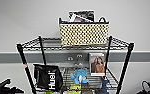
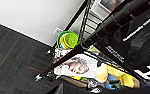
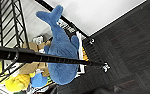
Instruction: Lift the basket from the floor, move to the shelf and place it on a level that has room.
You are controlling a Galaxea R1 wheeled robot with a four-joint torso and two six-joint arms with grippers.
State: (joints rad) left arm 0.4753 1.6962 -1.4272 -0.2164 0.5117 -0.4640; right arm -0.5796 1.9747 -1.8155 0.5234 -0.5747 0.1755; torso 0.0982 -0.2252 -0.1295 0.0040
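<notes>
While my head camera is looking at the rack, the cream woven basket [image 1: 84, 33] is sitting upright on the topmost wire tier [image 1: 33, 43] of the black metal shelf [image 1: 126, 62], toward its right half and back against the pale wall [image 1: 21, 17]. I judge that spot was chosen because the tier below is already crowded. Printed cards or photos [image 1: 81, 16] are poking up from inside the basket. Under it, on the next tier, a black Huel bag [image 1: 48, 76] is standing at the left, a blue plush toy [image 1: 79, 76] is sitting in the middle, and a framed picture [image 1: 97, 64] is leaning at the right. My two arms are hanging low beside the rack; nothing of the basket is near either wrist camera, so I judge I am not carrying it. My jaws are both released. Near my left wrist, green bowls [image 2: 68, 40] and a magazine [image 2: 77, 66] are lying on a low tier above the dark carpet floor [image 2: 13, 55]. Near my right wrist, a blue plush whale [image 3: 61, 50] is lying on a tier of the rack.
</notes>
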